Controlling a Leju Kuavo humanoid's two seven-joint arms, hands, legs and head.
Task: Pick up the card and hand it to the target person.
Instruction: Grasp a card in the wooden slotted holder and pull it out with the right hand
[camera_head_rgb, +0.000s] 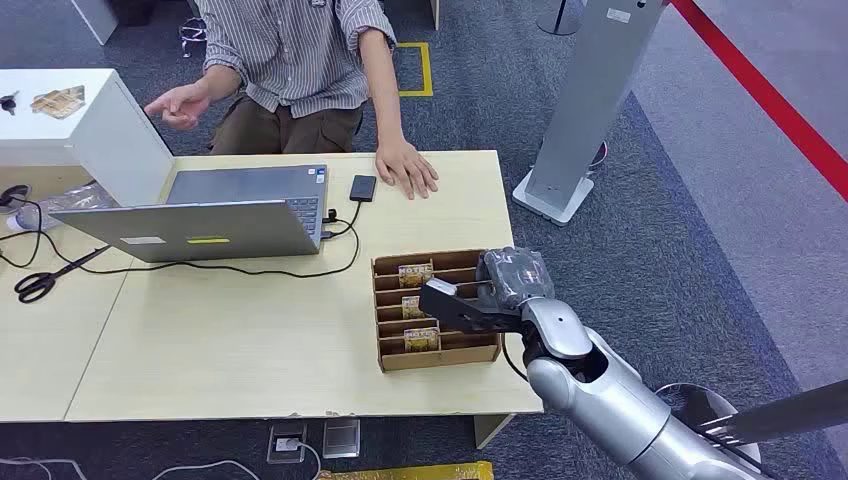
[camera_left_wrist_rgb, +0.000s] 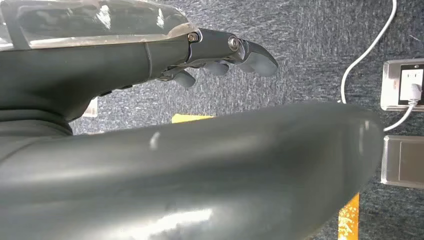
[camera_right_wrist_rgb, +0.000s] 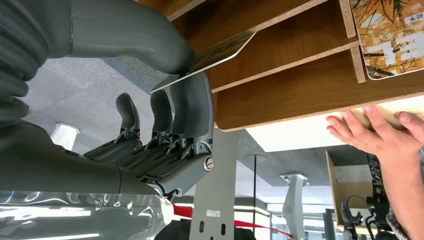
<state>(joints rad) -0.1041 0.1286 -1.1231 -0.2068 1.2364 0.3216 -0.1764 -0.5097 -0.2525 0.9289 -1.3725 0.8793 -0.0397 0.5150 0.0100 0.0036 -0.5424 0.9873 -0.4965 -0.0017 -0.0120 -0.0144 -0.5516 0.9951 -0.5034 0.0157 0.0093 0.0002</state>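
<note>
1. Right robot hand (camera_head_rgb: 512, 280) over the right end of the cardboard slotted box (camera_head_rgb: 436, 352), near the right edge of the light wood counter (camera_head_rgb: 230, 330).
2. Card (camera_right_wrist_rgb: 212, 54) pinched between thumb (camera_right_wrist_rgb: 135, 35) and a finger (camera_right_wrist_rgb: 192, 107) of the right robot hand in the right wrist view; card edge against a wooden divider of the box (still partly in a slot or already out, cannot tell).
3. Other cards (camera_head_rgb: 416, 274) standing in 3 slots of the box, gold and brown print; one more card face (camera_right_wrist_rgb: 395, 35) close in the right wrist view.
4. Left robot hand (camera_left_wrist_rgb: 220, 55) hanging over grey carpet, fingers extended, nothing in them (hand open).
5. Person (camera_head_rgb: 300, 60) in a striped shirt seated at the far side of the counter; one hand (camera_head_rgb: 405, 168) flat on the counter beside a black phone (camera_head_rgb: 363, 187), the other hand (camera_head_rgb: 180, 105) raised off the counter.
6. Open grey laptop (camera_head_rgb: 200, 215) left of the box, black cable (camera_head_rgb: 340, 262) running along the counter; black scissors (camera_head_rgb: 40, 280) on the counter at far left.
</note>
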